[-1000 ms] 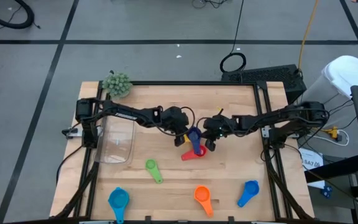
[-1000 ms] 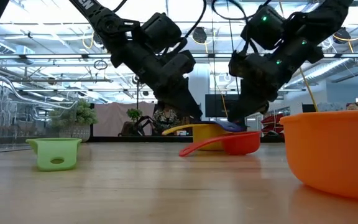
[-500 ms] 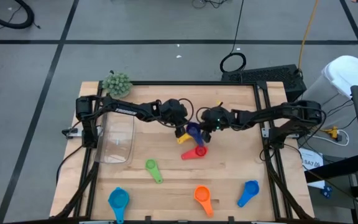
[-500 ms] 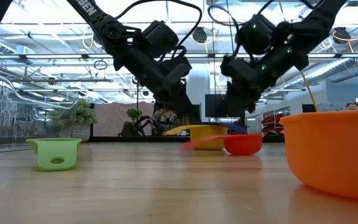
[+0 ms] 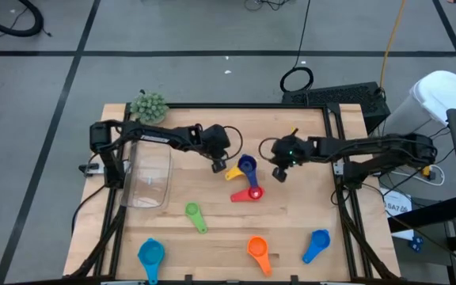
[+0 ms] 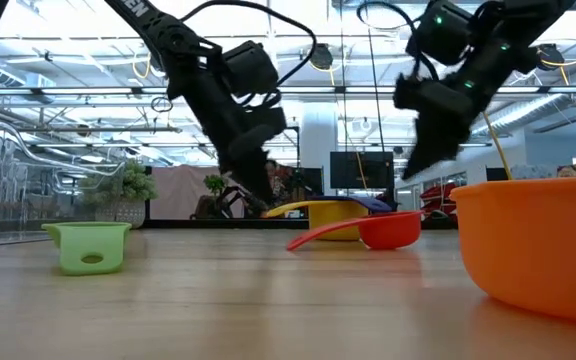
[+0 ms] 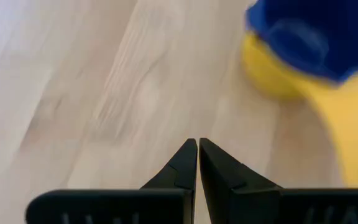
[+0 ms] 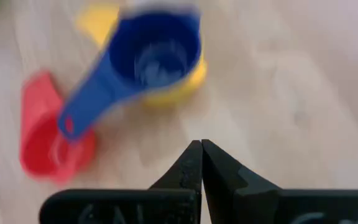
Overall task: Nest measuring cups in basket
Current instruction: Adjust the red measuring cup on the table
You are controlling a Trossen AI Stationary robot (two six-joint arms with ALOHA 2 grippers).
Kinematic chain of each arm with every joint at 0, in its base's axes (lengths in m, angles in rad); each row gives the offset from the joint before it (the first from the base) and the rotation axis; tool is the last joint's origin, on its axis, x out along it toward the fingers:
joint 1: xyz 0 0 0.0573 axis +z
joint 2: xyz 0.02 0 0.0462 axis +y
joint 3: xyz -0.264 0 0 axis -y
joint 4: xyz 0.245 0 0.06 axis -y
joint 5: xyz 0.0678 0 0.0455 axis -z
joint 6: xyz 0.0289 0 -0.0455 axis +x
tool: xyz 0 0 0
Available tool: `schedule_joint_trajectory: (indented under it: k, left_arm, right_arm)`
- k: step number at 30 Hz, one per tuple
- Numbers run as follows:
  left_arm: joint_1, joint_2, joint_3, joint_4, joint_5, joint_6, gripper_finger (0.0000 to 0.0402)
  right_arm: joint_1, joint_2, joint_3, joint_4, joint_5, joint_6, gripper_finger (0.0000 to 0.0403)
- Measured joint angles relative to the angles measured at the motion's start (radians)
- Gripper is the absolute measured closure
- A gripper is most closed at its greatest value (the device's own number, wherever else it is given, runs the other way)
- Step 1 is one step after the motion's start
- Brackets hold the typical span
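A dark blue measuring cup [image 5: 248, 165] sits inside a yellow one [image 5: 234, 173] at mid-table, its handle reaching toward the red cup [image 5: 249, 193] just nearer. Its bowl also shows in the right wrist view [image 8: 157, 55]. My left gripper [image 5: 218, 165] hovers shut just left of the yellow cup's handle. My right gripper [image 5: 279, 175] hangs shut to the right of the stack, higher above the wood [image 6: 414, 176]. Neither touches a cup. The basket [image 5: 149, 179], a clear tray, lies at the table's left.
A green cup [image 5: 195, 216] lies nearer than the stack. A light blue cup [image 5: 150, 255], an orange cup [image 5: 258, 252] and another blue cup [image 5: 317, 245] sit along the near edge. A potted green plant stands at the far left corner.
Both grippers have drawn away from the cup stack, staying shut. My left gripper went toward the table's left and far edge. My right gripper went toward the right edge and rose. The blue and yellow cups stay nested on the wood.
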Motion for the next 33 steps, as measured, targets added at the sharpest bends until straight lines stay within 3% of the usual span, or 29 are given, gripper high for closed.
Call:
schedule_joint_trajectory:
  k: [6, 14, 20, 26, 33]
  left_arm:
    - [-0.014, -0.017, 0.000, -0.189, 0.102, -0.008, 0.0380]
    - [-0.170, -0.017, 0.000, -0.147, 0.144, -0.075, 0.0380]
    - [-0.234, -0.017, 0.000, -0.132, 0.124, -0.104, 0.0380]
    - [-0.263, -0.025, 0.000, -0.093, 0.123, -0.114, 0.0380]
    - [-0.292, -0.032, 0.000, -0.015, 0.123, -0.115, 0.0380]
  right_arm:
    - [0.079, 0.030, -0.018, 0.033, 0.000, 0.058, 0.0403]
    - [0.159, 0.039, -0.018, 0.066, -0.057, 0.126, 0.0394]
    - [0.232, 0.039, -0.019, 0.104, -0.083, 0.216, 0.0324]
    - [0.256, 0.052, -0.018, 0.106, -0.001, 0.271, 0.0234]
    - [0.256, 0.169, -0.019, 0.111, -0.008, 0.314, 0.0196]
